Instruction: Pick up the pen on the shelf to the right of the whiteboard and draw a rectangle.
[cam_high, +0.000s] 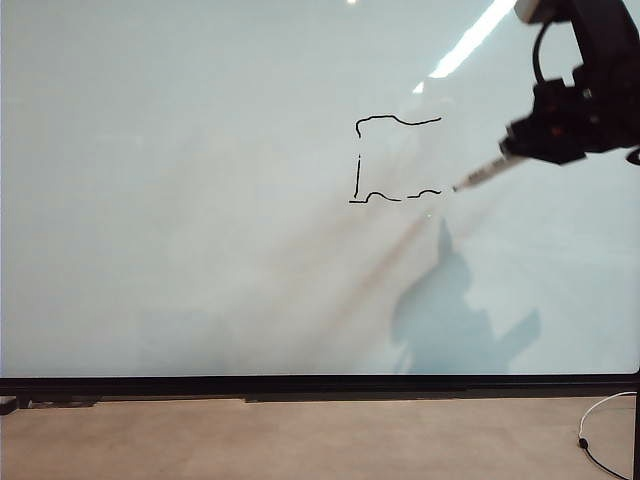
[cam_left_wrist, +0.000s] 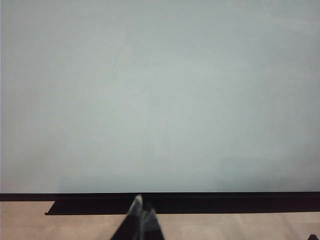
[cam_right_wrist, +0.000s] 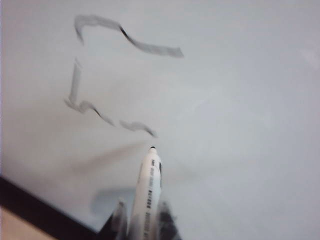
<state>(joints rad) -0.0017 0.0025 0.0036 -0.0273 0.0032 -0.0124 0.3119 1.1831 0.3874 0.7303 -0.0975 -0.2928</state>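
Left gripper: jaws together, low before the whiteboard, holding nothing. Rectangle: top, left and bottom strokes drawn, right side open. Right gripper: jaws clamped on pen, tip beyond them at the outline's lower right end.

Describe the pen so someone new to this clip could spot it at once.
Start at the whiteboard, then the unfinished rectangle drawn right of its centre. Just right of its lower corner, the pen slants from the right end effector: slim, pale, dark-tipped, unlike that black clamp.
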